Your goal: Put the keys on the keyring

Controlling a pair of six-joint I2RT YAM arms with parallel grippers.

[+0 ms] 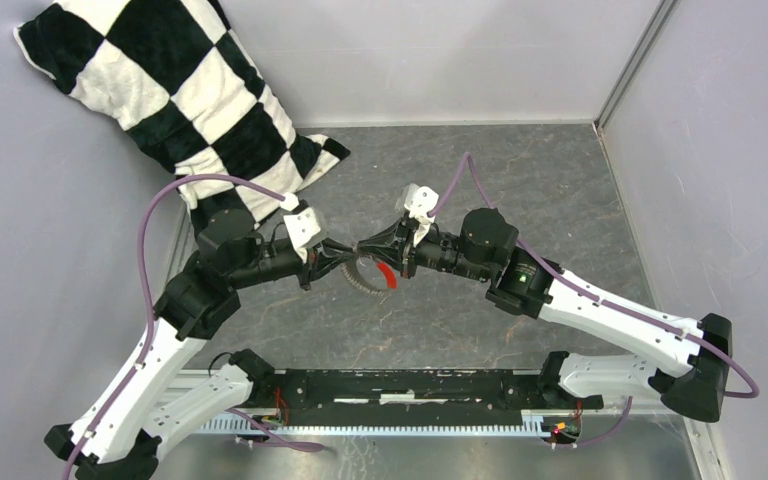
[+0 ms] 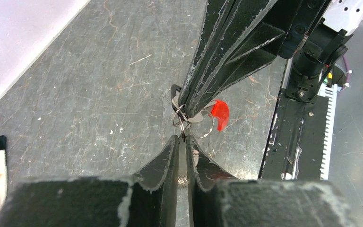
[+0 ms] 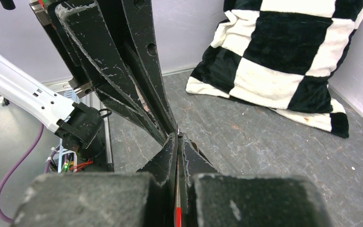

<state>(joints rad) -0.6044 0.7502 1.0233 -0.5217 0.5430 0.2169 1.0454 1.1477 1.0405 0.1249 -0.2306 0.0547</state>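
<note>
Both grippers meet tip to tip above the middle of the floor. My left gripper [image 1: 345, 250] [image 2: 183, 138] is shut on the keyring [image 2: 201, 127], pinching a thin silvery part of it. The loop hangs below with its silvery pieces [image 1: 360, 283] and red tag [image 1: 388, 276] [image 2: 220, 114]. My right gripper [image 1: 365, 247] [image 3: 177, 136] is shut on what looks like the small key [image 2: 174, 91]. The key's black head sticks out on one side of the tips, right against the ring's small loops [image 2: 179, 116]. A red strip shows in the gap between the right fingers.
A black-and-white checked cushion [image 1: 175, 95] [image 3: 283, 56] leans in the back left corner. Grey walls close the back and right sides [image 1: 720, 150]. A black rail with a toothed white strip [image 1: 400, 395] runs along the near edge between the arm bases.
</note>
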